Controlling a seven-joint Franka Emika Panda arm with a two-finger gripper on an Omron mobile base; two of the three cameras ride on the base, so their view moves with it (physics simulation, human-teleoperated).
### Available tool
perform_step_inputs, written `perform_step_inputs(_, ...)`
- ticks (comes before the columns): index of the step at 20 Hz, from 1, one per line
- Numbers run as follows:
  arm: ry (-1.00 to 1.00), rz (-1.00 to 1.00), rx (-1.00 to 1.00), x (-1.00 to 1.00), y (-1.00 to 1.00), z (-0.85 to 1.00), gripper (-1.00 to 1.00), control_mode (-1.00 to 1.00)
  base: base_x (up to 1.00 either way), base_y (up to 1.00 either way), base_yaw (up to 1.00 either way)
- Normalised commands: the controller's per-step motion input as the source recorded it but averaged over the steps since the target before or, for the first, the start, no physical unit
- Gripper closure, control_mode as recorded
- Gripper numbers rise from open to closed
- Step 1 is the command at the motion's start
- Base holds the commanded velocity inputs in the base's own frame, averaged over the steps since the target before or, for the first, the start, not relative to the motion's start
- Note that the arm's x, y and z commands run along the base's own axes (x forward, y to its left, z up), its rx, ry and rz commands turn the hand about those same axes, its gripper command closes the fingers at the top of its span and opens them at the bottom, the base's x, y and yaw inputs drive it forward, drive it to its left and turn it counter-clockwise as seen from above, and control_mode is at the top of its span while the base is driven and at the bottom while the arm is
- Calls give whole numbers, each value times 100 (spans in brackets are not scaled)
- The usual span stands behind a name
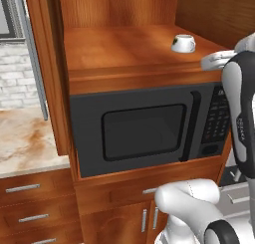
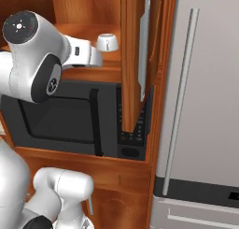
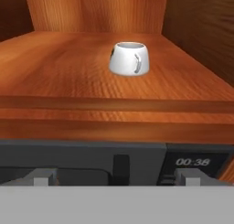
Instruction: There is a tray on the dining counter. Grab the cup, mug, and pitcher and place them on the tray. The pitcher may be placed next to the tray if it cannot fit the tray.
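The mug (image 3: 130, 58) is small, squat and white, with its handle turned toward the hand camera. It stands upright on a wooden shelf (image 1: 119, 54) above a microwave, toward the shelf's right side (image 1: 183, 43) and close to the cabinet's side wall (image 2: 108, 42). My gripper (image 3: 114, 176) hovers in front of the shelf's front edge, pointing at the mug from a short distance. Its jaws stand wide open with nothing between them. The tray, cup, pitcher and dining counter are out of view.
A dark built-in microwave (image 1: 144, 128) sits right under the shelf, with wooden drawers below. A marble counter top (image 1: 22, 138) lies to the left, and a grey fridge (image 2: 205, 92) stands to the right. Wooden walls close the shelf niche at the back and sides.
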Motion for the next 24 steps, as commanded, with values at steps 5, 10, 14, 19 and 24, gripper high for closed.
perform_step_inputs(5, 0, 0, 0, 47, -21, 6, -100, -100, 0, 0, 0)
perform_step_inputs(10, 0, 0, 1, 43, -6, 16, -100, -100, 0, 0, 0)
perform_step_inputs(14, 4, 0, 2, 47, 0, 8, -100, -100, 0, 0, 0)
perform_step_inputs(19, 0, 0, 5, 53, -1, 0, -100, -100, 0, 0, 0)
perform_step_inputs(24, 0, 0, 4, 45, -4, 0, -100, -100, 0, 0, 0)
